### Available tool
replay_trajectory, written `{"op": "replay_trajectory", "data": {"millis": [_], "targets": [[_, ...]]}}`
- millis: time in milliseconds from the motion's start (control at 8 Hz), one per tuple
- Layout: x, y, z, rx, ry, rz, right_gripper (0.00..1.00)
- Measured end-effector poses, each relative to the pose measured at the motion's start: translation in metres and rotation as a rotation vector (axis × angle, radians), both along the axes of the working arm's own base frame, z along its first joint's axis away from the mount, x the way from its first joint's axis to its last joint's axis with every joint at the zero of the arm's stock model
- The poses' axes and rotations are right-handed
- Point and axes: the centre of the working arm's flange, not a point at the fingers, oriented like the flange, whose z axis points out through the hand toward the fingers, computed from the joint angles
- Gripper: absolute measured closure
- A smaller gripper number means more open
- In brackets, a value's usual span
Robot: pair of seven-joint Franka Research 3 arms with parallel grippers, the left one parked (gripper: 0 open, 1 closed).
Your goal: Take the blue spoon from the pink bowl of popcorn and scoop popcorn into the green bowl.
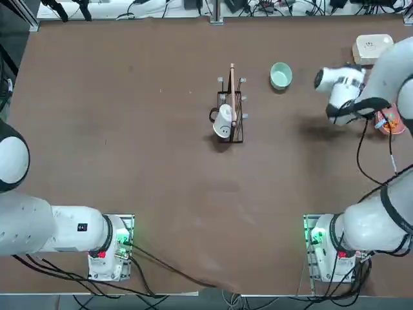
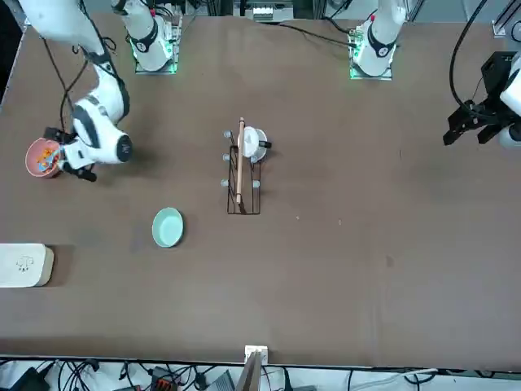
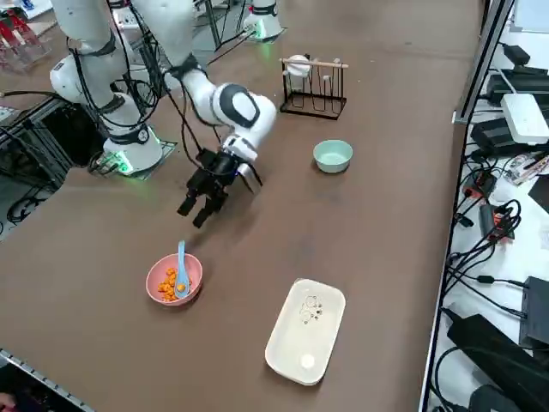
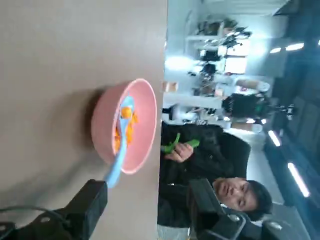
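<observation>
From overhead, the right arm's wrist covers a small part of the small round salmon-pink bowl (image 1: pixel 391 123) at the table's right edge; the pale mint-green round bowl (image 1: pixel 281 75) sits well apart beside a black wire rack (image 1: pixel 232 116).

The right side view shows the right gripper (image 3: pixel 196 209) hovering above the table near the pink bowl, jaws spread wide and empty.

In the wrist view, the light-blue plastic spoon (image 4: pixel 120 142) lies among the orange-yellow popcorn pieces (image 4: pixel 125 131), its handle leaning over the rim. A person sits beyond the table.
</observation>
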Motion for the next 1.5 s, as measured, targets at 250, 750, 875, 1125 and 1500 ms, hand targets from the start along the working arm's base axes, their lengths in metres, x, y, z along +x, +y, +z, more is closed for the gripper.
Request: {"op": "replay_trajectory", "data": {"millis": [250,750,875,1125,1500], "targets": [[-0.011,0.002,-0.033,-0.079,0.019,0.046,0.05],[-0.024,-0.002,-0.057,-0.145,0.036,0.057,0.12],[-0.025,-0.006,-0.059,-0.149,0.032,0.051,0.18],[-0.029,-0.012,-0.064,-0.154,0.033,0.042,0.19],[-0.031,-0.026,-0.069,-0.167,0.026,0.053,0.21]]}}
